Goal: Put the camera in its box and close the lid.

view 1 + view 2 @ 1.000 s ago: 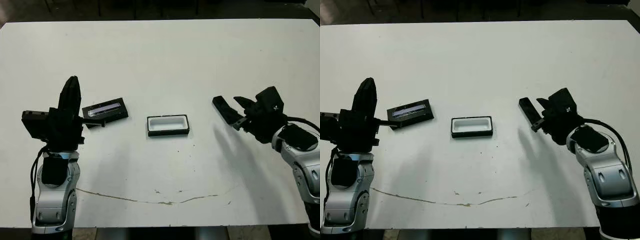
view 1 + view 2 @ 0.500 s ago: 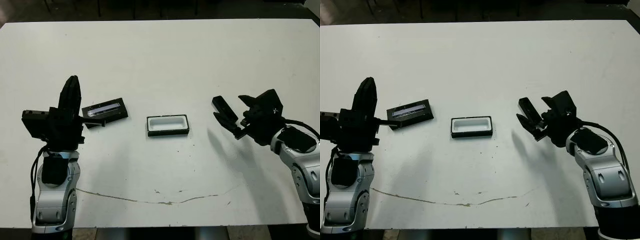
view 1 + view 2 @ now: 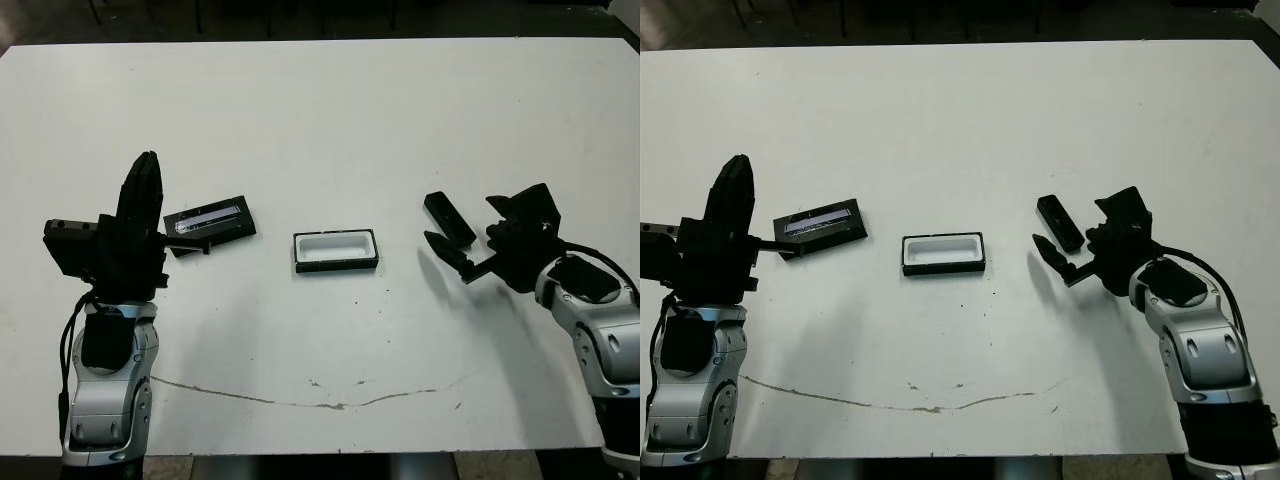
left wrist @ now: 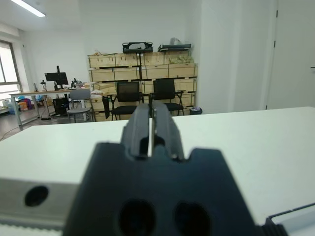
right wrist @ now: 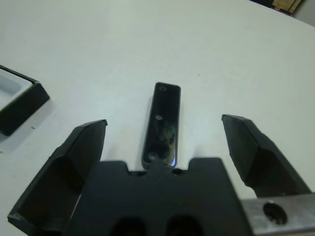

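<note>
The camera [image 3: 449, 216], a slim black bar, lies flat on the white table, right of centre. My right gripper [image 3: 461, 221] is open and straddles its near end, one finger on each side. In the right wrist view the camera [image 5: 163, 123] lies between the spread fingers [image 5: 86, 145], apart from both. At mid-table the box [image 3: 336, 266] sits open with its white lining showing. To its left lies the lid [image 3: 210, 219], silver strip up. My left gripper [image 3: 147, 185] is shut, points upward and stands just left of the lid.
A thin brown crack [image 3: 300, 401] runs across the table near its front edge. A corner of the box [image 5: 22, 105] shows in the right wrist view. Beyond the table's far edge are office chairs [image 4: 129, 96] and shelves of boxes.
My right gripper's fingers have spread apart and drawn back slightly toward me. The camera now lies free on the table between them. The left arm, lid and box have not moved.
</note>
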Controlling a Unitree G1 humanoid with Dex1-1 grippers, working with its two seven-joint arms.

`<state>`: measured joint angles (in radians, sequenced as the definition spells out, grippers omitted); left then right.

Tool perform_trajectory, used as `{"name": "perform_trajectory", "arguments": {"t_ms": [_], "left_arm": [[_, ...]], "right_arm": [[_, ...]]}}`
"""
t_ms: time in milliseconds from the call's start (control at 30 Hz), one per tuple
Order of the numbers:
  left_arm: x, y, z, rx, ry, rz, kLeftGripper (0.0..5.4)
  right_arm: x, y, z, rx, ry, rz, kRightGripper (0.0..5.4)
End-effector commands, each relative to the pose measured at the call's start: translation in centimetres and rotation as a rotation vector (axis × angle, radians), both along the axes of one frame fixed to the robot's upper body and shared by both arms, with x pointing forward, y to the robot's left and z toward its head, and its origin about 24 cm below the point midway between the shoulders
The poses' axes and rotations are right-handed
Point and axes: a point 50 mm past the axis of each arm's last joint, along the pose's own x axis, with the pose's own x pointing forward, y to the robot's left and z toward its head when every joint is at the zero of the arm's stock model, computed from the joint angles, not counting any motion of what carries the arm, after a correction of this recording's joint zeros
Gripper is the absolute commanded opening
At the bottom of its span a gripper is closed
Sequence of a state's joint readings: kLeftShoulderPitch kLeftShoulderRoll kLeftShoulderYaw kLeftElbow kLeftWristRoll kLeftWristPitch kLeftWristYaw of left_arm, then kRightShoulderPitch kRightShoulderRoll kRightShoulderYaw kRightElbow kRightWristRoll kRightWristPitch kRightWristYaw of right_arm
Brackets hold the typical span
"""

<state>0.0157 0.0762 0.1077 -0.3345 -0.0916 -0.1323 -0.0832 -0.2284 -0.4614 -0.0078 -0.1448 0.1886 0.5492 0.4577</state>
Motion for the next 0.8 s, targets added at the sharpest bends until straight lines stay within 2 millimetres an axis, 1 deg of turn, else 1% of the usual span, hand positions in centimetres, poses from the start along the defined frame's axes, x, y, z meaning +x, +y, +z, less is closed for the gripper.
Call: {"name": "perform_trajectory", "arguments": {"t_ms": [33,233,467,600,800], "left_arm": [[0.0,0.3,-0.4,0.003,0.034,0.006,0.0],[-0.1,0.4,-0.5,0.004,0.034,0.007,0.0],[-0.1,0.5,-0.5,0.021,0.029,0.01,0.0],[-0.1,0.5,-0.5,0.017,0.034,0.01,0.0],[0.0,0.5,-0.5,0.018,0.036,0.006,0.0]], "right_arm": [[-0.3,0.1,-1.1,-0.008,0.046,-0.012,5.39],[-0.5,0.4,-1.9,-0.006,0.085,-0.025,5.39],[-0.9,0.9,-2.7,-0.029,0.091,-0.058,5.39],[-1.1,1.1,-3.1,-0.038,0.085,-0.087,5.03],[-1.2,1.4,-3.5,0.014,0.078,-0.133,3.97]]}}
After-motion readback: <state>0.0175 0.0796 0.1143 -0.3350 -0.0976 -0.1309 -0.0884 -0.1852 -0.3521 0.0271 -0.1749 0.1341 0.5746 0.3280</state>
